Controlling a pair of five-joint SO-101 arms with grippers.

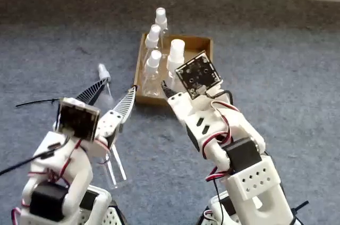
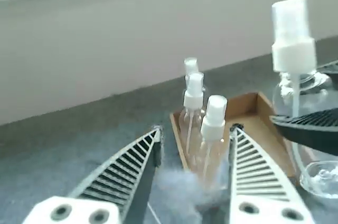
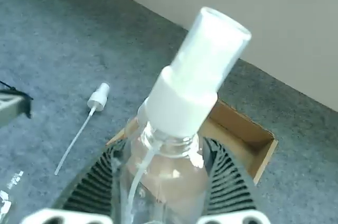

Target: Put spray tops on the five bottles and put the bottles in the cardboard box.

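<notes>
We see the right gripper (image 3: 165, 147) closed around a clear bottle — the held bottle (image 3: 169, 176) — with its fingers pressing on either side of the body. A white spray top (image 3: 203, 71) sits on its neck. The held bottle hangs upright over the middle of the box (image 1: 199, 42); we cannot tell whether its base touches the box floor.

In the box, a row of bottles (image 1: 153, 38) stands along one wall. There are three, upright and close together, each with a white top.

The left gripper (image 1: 120, 85) has its fingers part open, with nothing between them. It hovers well above the carpet (image 1: 287, 76), just short of the box's near corner, and from its wrist we look between the fingers at the row.

A loose top (image 1: 103, 71) lies on the carpet just past the left gripper's fingertips, apart from the box — its thin tube trails out beside it. A bare bottle (image 1: 114, 169), with no top, lies on its side on the carpet close to the left arm, well apart from the box.
</notes>
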